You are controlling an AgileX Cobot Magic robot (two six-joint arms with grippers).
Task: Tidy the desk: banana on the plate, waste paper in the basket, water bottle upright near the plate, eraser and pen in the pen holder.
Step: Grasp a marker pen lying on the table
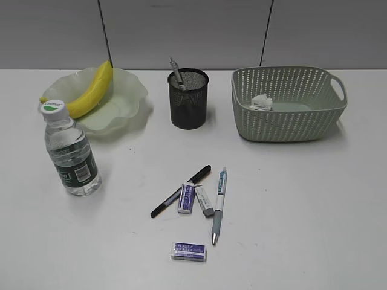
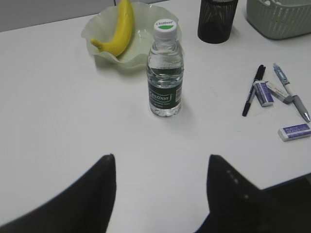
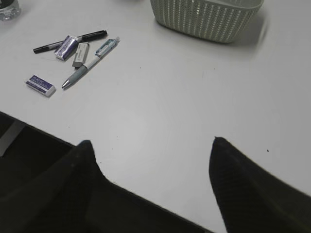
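Banana (image 1: 92, 92) on plate (image 1: 130, 103) far left; water bottle (image 1: 69, 151) upright beside it. Left gripper (image 2: 160, 194), right gripper (image 3: 150, 179) released, empty.

White counter (image 1: 314, 205) carries, along the rear: ruffled green plate (image 1: 130, 99), black mesh pen holder (image 1: 188, 106), sage basket (image 1: 287, 118). Water bottle (image 1: 69, 151) stands upright front-left, near the plate. Centre front: black pen (image 1: 180, 191), grey-grip pen (image 1: 218, 205), three erasers, one (image 1: 188, 251) apart, nearest the front edge
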